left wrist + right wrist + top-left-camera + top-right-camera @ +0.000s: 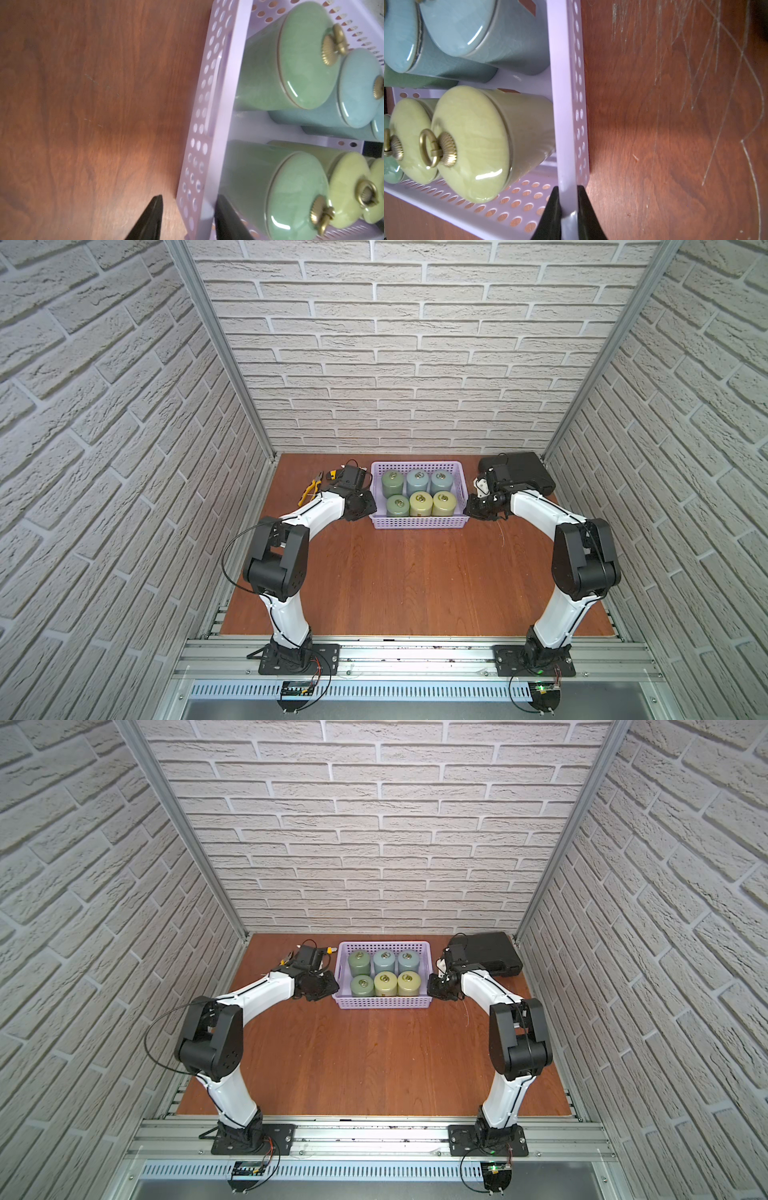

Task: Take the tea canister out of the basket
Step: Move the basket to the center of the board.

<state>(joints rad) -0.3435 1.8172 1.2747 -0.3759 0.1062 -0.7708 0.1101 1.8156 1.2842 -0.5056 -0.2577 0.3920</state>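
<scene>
We'd call the basket (419, 523) smooth lavender plastic, fairly matt, punched with round holes. The canisters (299, 62) look like glazed ceramic, glossy with fine crackle, their ring knobs (428, 148) a dull brassy metal. The desk (415, 585) is reddish wood grain with a soft sheen, scuffed by pale scratches (742, 54). And the walls (415, 364) look rough, brick-textured, matt.

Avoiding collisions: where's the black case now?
In both top views the black case sits in the table's far right corner, right of the basket, behind the right gripper.
</scene>
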